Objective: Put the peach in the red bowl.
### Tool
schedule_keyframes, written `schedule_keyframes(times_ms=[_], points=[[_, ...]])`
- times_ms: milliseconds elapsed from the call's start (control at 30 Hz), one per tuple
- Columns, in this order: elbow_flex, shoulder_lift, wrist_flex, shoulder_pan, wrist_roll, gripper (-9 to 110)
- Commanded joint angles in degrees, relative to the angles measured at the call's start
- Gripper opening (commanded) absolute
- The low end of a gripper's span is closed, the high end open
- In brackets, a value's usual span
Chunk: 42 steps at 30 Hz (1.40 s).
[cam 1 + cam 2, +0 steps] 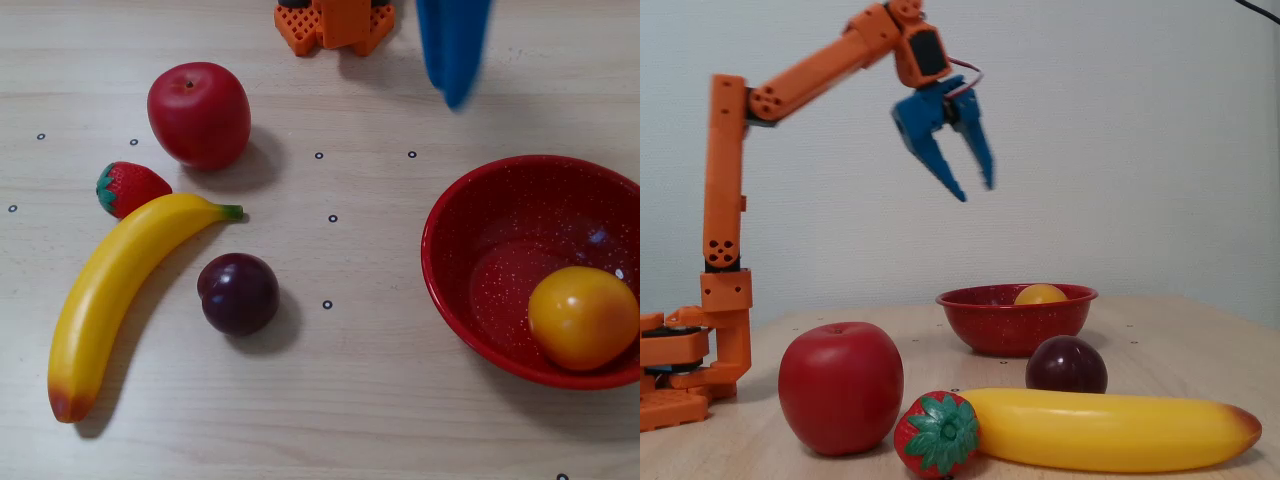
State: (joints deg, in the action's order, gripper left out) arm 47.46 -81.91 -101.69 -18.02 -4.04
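Observation:
The yellow-orange peach (583,317) lies inside the red speckled bowl (470,240), near its right front side in the overhead view. In the fixed view only the peach's top (1040,294) shows above the bowl's rim (980,300). My blue gripper (973,187) hangs high in the air, well above and to the left of the bowl, its jaws open and empty. In the overhead view only its blurred blue tip (455,50) shows at the top edge, behind the bowl.
A red apple (199,114), a strawberry (128,187), a yellow banana (115,290) and a dark purple plum (239,293) lie on the wooden table left of the bowl. The orange arm base (335,24) stands at the table's back edge.

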Motion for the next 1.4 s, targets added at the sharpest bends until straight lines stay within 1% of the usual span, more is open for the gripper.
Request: schedule_keyframes(times_ms=[0, 233, 400, 567, 833, 1067, 1267, 1367], points=[[4.92, -11.07, 2.72, 3.25, -1.05, 1], [31.2, -31.55, 10.55, 9.67, -4.83, 0], [49.48, -44.91, 15.12, 14.24, -5.36, 0], [69.79, -62.14, 19.25, 16.08, -5.19, 0], [95.45, -85.96, 22.32, 17.93, -0.62, 0], [111.71, -101.78, 25.93, 18.98, 3.16, 0], [121.29, -101.87, 31.38, 18.9, 4.57, 0], [122.52, -101.87, 33.05, 19.25, 5.36, 0]])
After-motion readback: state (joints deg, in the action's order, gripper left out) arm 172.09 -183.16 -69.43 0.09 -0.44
